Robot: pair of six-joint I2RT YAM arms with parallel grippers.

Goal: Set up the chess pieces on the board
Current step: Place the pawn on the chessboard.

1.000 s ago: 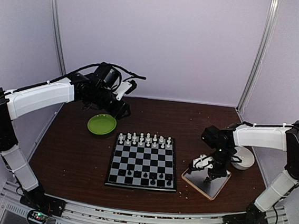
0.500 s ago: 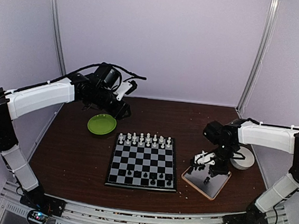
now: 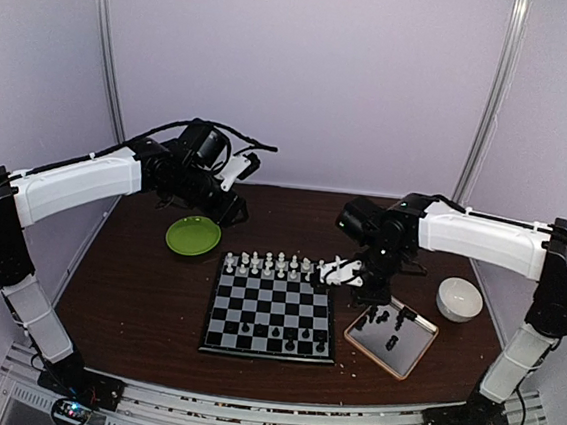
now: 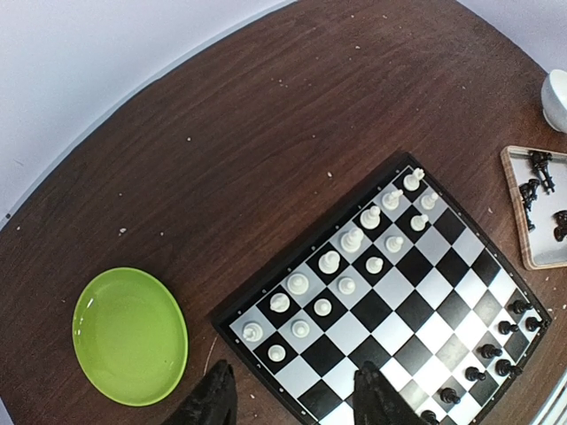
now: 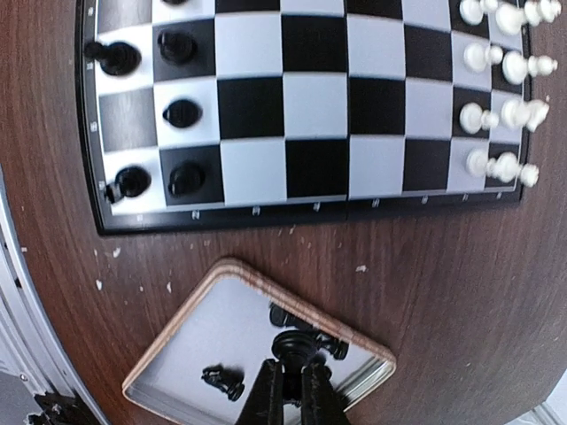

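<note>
From above, the grey-and-black checkered chessboard (image 3: 273, 297) lies mid-table. White chess pieces (image 3: 273, 264) fill its two far rows and a few black chess pieces (image 3: 270, 328) stand on the near rows. Just right of it sits the tan-rimmed metallic tray (image 3: 405, 357) carrying more black figures, with a white bowl (image 3: 459, 299) beyond it. A round green plate (image 3: 193, 235) lies off the board's far-left corner. The right gripper (image 3: 366, 299) hangs between board and tray, its grip too small to read here.

The left wrist camera shows the left gripper (image 4: 294, 403) with its two dark fingers spread and nothing between them, high over the board's white end.

The right wrist camera shows what the overhead view cannot. The right gripper's fingers are pressed together on a single black pawn-like piece (image 5: 297, 343), above the tray where other black figures lie loose.
</note>
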